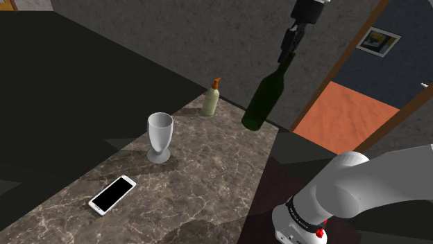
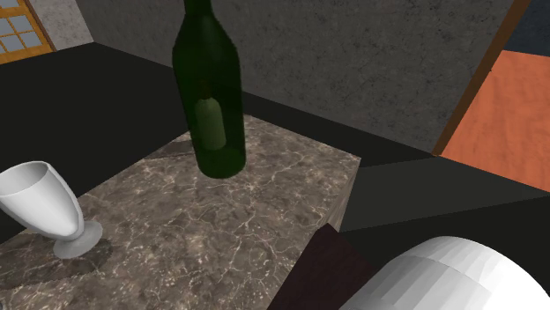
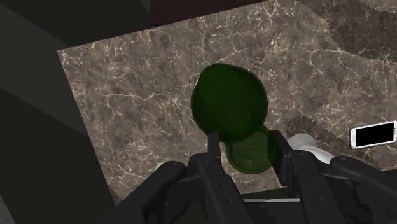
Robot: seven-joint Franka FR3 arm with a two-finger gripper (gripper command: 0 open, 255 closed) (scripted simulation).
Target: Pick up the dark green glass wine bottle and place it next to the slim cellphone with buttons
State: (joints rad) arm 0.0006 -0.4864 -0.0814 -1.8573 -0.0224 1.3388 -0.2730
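Observation:
The dark green wine bottle (image 1: 265, 96) hangs in the air above the far right part of the marble table (image 1: 201, 187), tilted, its neck clasped by my black gripper (image 1: 287, 47), which is shut on it. In the second exterior view the bottle (image 2: 210, 97) floats well above the tabletop (image 2: 264, 220). In the wrist view the bottle (image 3: 230, 108) points away from my fingers (image 3: 213, 143), which clamp its neck. The slim cellphone (image 1: 112, 195), white-rimmed with a black screen, lies flat near the table's front edge at the shoulder view's left; the phone (image 3: 374, 135) also lies beyond my gripper.
A pale stemmed glass (image 1: 159, 137) stands upright mid-table between phone and bottle, seen too as a glass (image 2: 42, 210). A small greenish bottle with an orange cap (image 1: 211, 97) stands at the table's far edge. An orange floor (image 1: 343, 114) lies beyond a doorway.

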